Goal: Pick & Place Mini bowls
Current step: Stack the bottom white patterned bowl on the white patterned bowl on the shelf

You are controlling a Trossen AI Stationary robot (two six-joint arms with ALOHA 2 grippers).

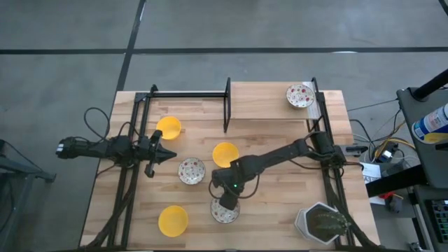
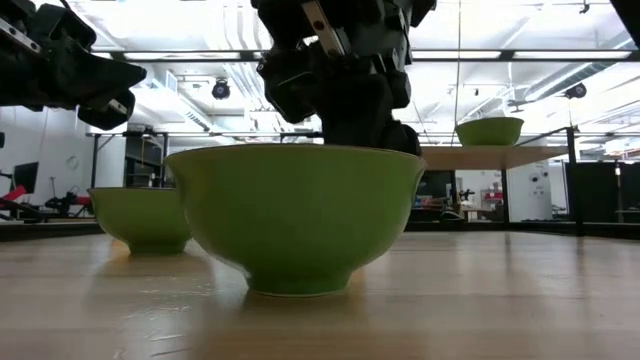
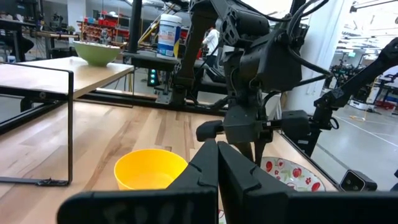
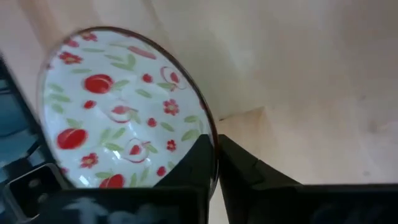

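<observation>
Speckled bowl point(image 4: 121, 109) rim pinched by right gripper point(image 4: 216, 158), wrist view only.

From above, the dark right gripper point(image 1: 225, 203) covers much of the white speckled bowl point(image 1: 222, 213) low in the centre. The grey-white hexagonal container point(image 1: 320, 222) sits just above the bottom edge, its contents too small to tell.
</observation>
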